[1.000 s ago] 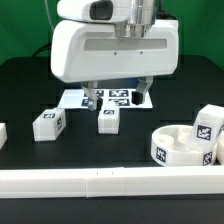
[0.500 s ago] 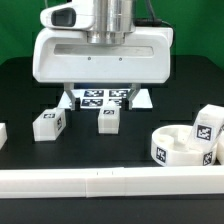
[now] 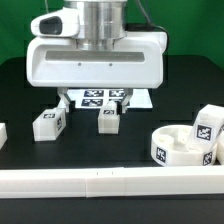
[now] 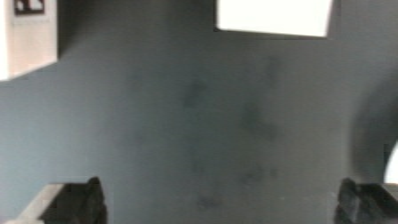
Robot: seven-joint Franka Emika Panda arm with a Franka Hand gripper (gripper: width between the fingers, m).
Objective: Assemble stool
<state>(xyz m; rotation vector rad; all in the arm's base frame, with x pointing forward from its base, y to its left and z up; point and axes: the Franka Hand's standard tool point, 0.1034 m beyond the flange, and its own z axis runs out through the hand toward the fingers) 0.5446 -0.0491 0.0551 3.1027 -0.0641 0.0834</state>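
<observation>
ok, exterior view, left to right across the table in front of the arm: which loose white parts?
White piece cut off at the frame edge → tagged leg block → second leg block → round seat.

White boxy hand (image 3: 96, 98), rounded edges; glossy grey cylindrical wrist (image 3: 100, 15) above; black fingers (image 4: 73, 203)

The marker board (image 3: 105, 97) lies flat on the black table (image 3: 20, 95), a white rail (image 3: 100, 183) along its near edge.
</observation>
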